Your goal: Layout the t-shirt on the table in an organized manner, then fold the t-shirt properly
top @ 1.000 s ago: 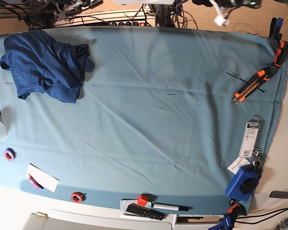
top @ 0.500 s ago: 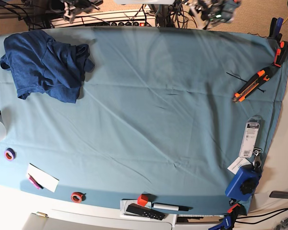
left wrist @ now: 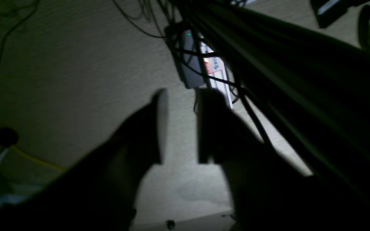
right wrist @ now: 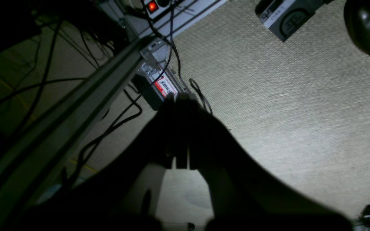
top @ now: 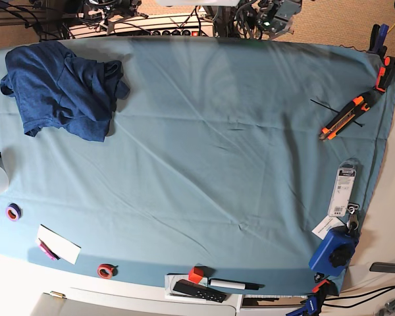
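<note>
Base view: crumpled dark navy knit t-shirt (top: 59, 89) lies unspread on the teal-draped surface (top: 217, 164), well apart from the narrowly parted, empty left gripper (left wrist: 178, 125) and closed, empty right gripper (right wrist: 181, 131), both parked off-surface before layout.

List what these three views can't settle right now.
- Base view: both grippers lie past the top edge; only blurred arm parts show.
- t-shirt: bunched, so sleeves and underside are hidden by its own folds.
- Left wrist view: left gripper is a dark, blurred silhouette.
- Right wrist view: right gripper likewise; neither shows the table.
</note>
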{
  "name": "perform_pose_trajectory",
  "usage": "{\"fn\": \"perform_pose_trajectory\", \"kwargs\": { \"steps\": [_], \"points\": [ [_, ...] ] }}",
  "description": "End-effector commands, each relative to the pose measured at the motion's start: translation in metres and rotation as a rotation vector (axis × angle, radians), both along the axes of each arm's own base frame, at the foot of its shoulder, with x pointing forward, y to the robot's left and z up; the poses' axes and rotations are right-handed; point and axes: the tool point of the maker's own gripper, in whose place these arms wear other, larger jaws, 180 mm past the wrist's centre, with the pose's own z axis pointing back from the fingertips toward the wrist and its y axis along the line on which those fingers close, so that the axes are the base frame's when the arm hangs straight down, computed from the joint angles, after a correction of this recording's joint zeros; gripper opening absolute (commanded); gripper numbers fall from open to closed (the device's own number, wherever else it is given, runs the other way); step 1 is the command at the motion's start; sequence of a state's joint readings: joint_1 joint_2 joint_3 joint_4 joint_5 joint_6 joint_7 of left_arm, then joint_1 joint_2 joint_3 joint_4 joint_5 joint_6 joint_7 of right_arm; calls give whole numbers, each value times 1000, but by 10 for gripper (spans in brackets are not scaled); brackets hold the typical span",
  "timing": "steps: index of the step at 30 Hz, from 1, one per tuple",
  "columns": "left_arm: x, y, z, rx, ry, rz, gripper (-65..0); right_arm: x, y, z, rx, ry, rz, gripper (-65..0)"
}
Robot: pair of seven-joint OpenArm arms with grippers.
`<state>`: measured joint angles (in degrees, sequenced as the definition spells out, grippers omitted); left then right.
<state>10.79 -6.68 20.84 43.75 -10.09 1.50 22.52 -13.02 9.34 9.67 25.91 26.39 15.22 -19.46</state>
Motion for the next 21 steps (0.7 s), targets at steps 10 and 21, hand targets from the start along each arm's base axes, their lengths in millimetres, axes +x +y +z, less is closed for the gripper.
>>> {"fn": "perform_pose_trajectory", "kwargs": {
  "steps": [10, 21],
  "points": [
    [10, -15, 4, -38, -34, 23, -562, 7, -7, 3, 4, -31, -66, -650],
    [18, 20, 1, 28, -83, 25, -562, 7, -7, 2, 3, -32, -66, -650]
  ]
}}
